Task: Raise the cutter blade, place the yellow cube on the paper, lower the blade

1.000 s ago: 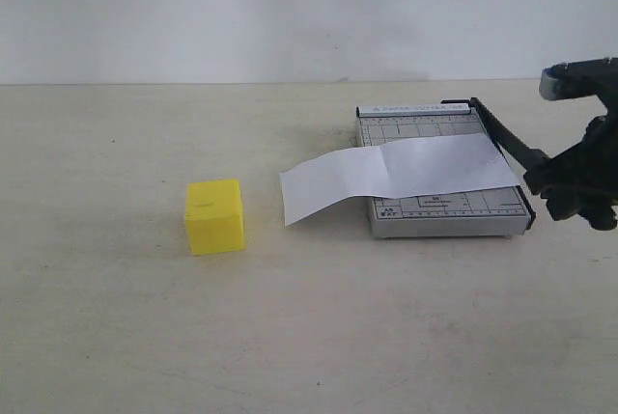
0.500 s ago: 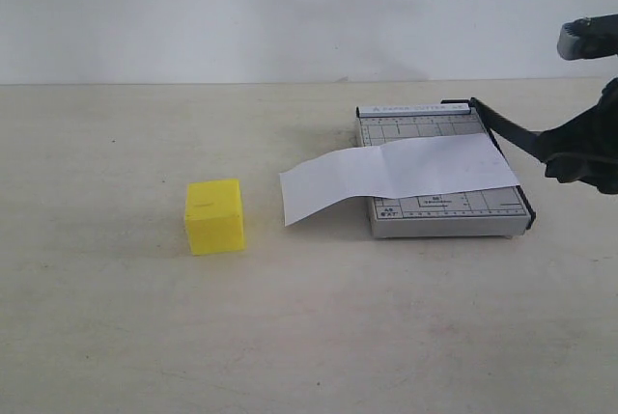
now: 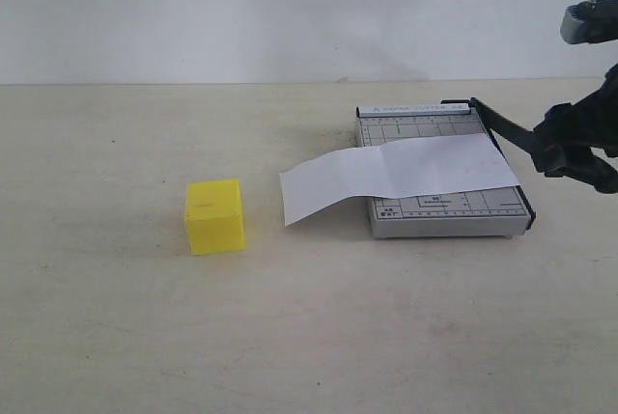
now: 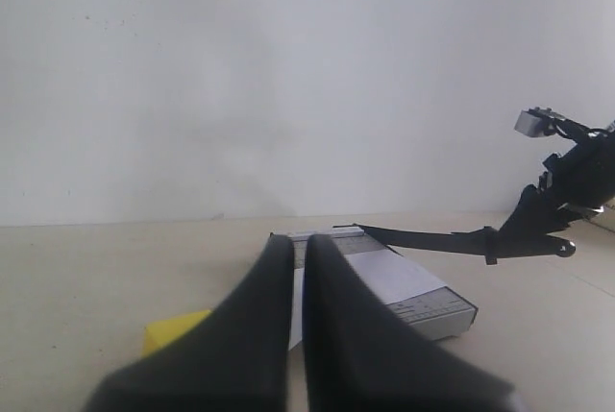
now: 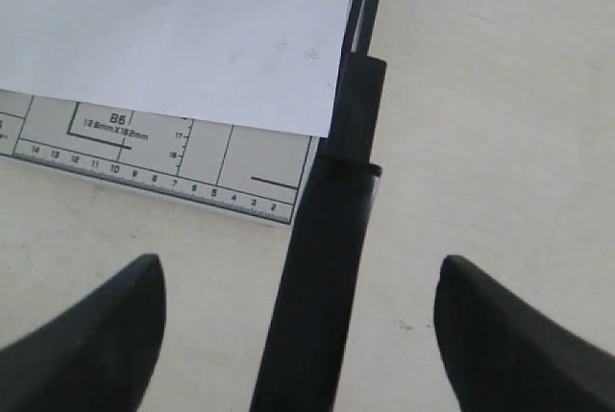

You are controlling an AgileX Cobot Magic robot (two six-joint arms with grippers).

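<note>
The yellow cube [image 3: 214,216] sits on the table, left of the grey trimmer base [image 3: 449,211]. The white paper [image 3: 396,175] lies across the base, and its left end hangs over onto the table. The cutter blade [image 3: 507,131] is hinged at the far corner and stands lifted a little above the base [image 4: 432,311]. My right gripper [image 5: 300,268] is open, with the blade's handle [image 5: 322,326] between its fingers and clear of both. In the left wrist view my left gripper [image 4: 299,244] is shut and empty, well short of the cube [image 4: 173,330].
A pale tabletop [image 3: 309,327] runs back to a white wall [image 3: 290,9]. The right arm's black body [image 3: 584,139] hangs over the table just right of the trimmer.
The right gripper rose with the blade's handle, lifting the blade off the base. Its jaws then spread wide off the handle. Cube, paper and left gripper stayed put.
</note>
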